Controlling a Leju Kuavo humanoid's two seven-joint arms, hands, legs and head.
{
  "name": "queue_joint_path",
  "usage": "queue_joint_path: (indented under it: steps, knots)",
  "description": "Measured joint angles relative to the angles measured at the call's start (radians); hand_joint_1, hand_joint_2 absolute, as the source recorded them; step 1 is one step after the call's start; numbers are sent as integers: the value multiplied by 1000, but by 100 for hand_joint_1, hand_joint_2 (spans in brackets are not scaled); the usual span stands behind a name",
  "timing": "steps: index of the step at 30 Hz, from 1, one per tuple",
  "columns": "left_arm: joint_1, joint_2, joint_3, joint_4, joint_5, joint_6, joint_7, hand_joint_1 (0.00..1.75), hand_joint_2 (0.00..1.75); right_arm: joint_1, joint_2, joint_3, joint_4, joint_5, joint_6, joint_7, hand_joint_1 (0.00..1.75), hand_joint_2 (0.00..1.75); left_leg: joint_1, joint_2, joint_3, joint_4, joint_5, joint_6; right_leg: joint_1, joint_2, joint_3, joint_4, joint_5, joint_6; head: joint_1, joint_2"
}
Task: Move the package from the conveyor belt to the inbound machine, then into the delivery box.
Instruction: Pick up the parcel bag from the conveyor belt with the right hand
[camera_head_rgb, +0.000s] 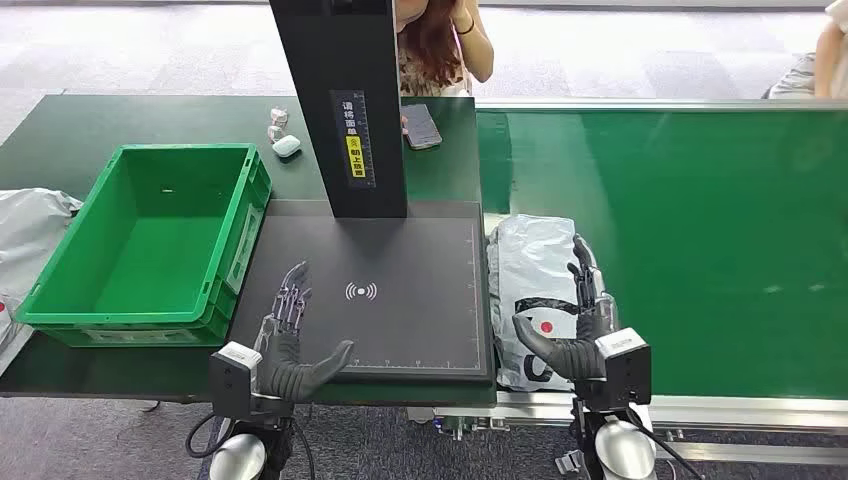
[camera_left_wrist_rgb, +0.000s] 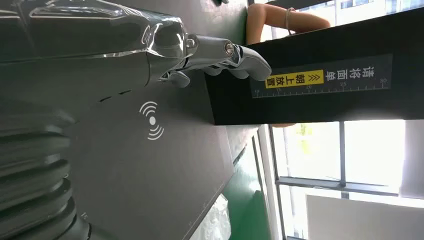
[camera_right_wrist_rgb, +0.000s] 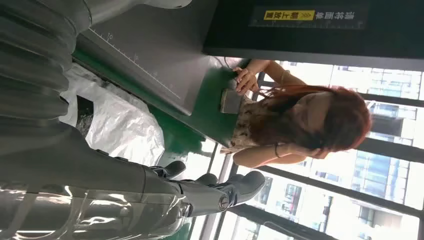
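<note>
While the package (camera_head_rgb: 530, 290) lies on the conveyor belt (camera_head_rgb: 680, 250) beside the right hand (camera_head_rgb: 578, 330), fingers apart, nothing is gripped; left hand (camera_head_rgb: 295, 345) also spread. Pickup step judged pending: package must be grasped, carried to the inbound machine (camera_head_rgb: 400, 300).

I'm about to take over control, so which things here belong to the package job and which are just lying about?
Belongs to the job:
white plastic-wrapped package on the green conveyor belt
black flat inbound machine platform
empty green plastic delivery box
left hand, right hand, both holding nothing

Lying about:
dark smartphone
small white earbud case
grey plastic bags
</note>
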Motion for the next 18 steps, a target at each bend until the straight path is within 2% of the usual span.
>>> queue_joint_path:
  steps: [2, 6, 11, 15, 18]
  knots:
    - [0, 0, 0, 0, 0, -1, -1, 0, 175, -4, -1, -6, 9, -4, -13, 38, 0, 175, 0, 0, 0, 0, 0, 0, 0, 0, 0, 0, 0, 0, 0, 0]
    - [0, 0, 0, 0, -3, -4, -3, 0, 175, -51, -15, -57, 106, -2, -59, 177, 0, 175, 0, 0, 0, 0, 0, 0, 0, 0, 0, 0, 0, 0, 0, 0]
    - [0, 0, 0, 3, -5, -6, -3, 0, 175, -127, -43, -136, 263, 16, -111, 235, 0, 175, 0, -1, 0, 0, 0, 0, 0, 0, 0, 0, 1, 1, 0, 0]
    - [1, 0, 0, 9, -7, -4, -3, 0, 175, -177, -61, -200, 387, 10, -137, 244, 0, 0, 0, -1, 0, 0, 0, 1, 0, -1, 1, 0, 1, 1, 0, 0]
    - [1, -1, 0, 14, -8, -3, -3, 0, 175, -199, -71, -229, 457, 9, -133, 249, 0, 0, 0, -1, 0, 0, 0, 0, 0, 0, 0, 0, 1, 1, 0, 0]
